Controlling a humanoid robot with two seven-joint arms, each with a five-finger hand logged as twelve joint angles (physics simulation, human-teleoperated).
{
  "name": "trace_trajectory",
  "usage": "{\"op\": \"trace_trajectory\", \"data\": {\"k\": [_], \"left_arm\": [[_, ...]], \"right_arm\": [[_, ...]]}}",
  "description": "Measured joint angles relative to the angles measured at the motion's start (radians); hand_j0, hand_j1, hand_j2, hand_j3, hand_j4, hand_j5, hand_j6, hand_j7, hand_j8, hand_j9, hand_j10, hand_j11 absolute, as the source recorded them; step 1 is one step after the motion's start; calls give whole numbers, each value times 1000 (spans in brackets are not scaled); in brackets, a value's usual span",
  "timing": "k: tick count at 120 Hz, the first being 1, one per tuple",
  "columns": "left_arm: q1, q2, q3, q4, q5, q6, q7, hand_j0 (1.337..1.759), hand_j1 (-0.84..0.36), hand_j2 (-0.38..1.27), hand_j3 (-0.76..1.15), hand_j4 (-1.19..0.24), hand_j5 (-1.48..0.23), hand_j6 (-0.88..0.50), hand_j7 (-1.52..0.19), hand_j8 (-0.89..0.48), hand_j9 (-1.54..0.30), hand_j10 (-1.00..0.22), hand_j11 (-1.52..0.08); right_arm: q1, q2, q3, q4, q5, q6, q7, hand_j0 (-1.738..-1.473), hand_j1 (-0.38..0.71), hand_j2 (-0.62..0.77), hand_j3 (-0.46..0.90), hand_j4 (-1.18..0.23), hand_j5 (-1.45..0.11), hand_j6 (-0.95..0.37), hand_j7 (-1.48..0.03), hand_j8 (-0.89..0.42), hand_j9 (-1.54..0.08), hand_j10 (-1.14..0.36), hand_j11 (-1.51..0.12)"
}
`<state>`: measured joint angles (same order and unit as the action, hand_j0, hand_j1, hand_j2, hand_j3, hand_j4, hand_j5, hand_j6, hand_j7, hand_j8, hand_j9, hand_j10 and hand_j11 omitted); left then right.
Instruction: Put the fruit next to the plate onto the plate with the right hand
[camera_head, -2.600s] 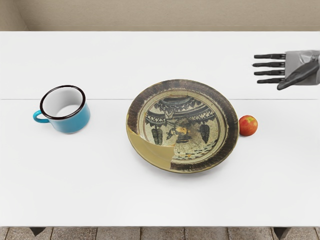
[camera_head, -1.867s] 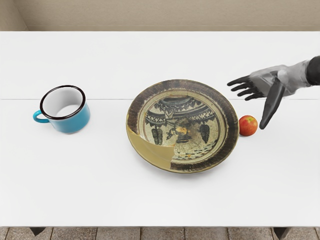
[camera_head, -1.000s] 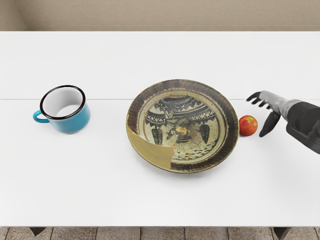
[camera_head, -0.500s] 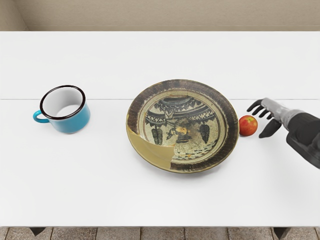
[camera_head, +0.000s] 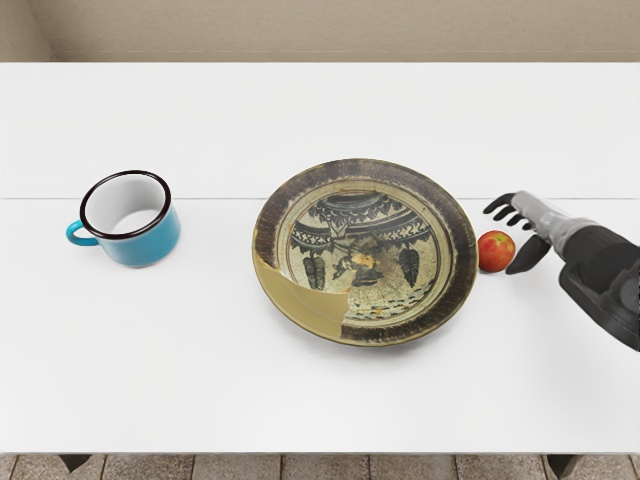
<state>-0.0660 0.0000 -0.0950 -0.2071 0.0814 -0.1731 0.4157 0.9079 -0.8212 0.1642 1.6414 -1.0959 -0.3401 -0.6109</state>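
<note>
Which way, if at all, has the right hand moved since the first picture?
Yes. The right hand has come from beyond the far rim of the plate toward the camera, to just right of the apple.

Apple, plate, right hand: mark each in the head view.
apple (camera_head: 496, 251), head view, centre of its red skin.
plate (camera_head: 365, 166), head view, dark far rim.
right hand (camera_head: 535, 215), head view, back of the palm, behind the spread fingers.

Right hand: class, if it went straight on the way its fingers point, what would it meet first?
Probably the apple, lying just ahead of the open right hand; the plate comes next behind it. The hand's height is unclear, so it might pass over.
</note>
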Motion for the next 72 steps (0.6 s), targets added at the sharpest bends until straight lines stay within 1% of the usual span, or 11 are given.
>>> {"op": "trace_trajectory", "data": {"k": [46, 72], "left_arm": [[0, 0, 1, 0, 0, 0, 0, 1658, 339, 1, 0, -8, -11, -8, -11, -8, -11, -8, -11], [0, 0, 0, 0, 0, 0, 0, 1658, 339, 1, 0, -8, -11, -8, -11, -8, -11, -8, -11]], "right_arm": [[-25, 22, -8, 0, -30, -26, 0, -1658, 58, -64, 0, -346, -446, -348, -445, -347, -445, -346, -445], [-32, 25, -8, 0, -37, -29, 0, -1658, 75, -66, 0, -360, -463, -362, -462, -360, -463, -359, -463]]}}
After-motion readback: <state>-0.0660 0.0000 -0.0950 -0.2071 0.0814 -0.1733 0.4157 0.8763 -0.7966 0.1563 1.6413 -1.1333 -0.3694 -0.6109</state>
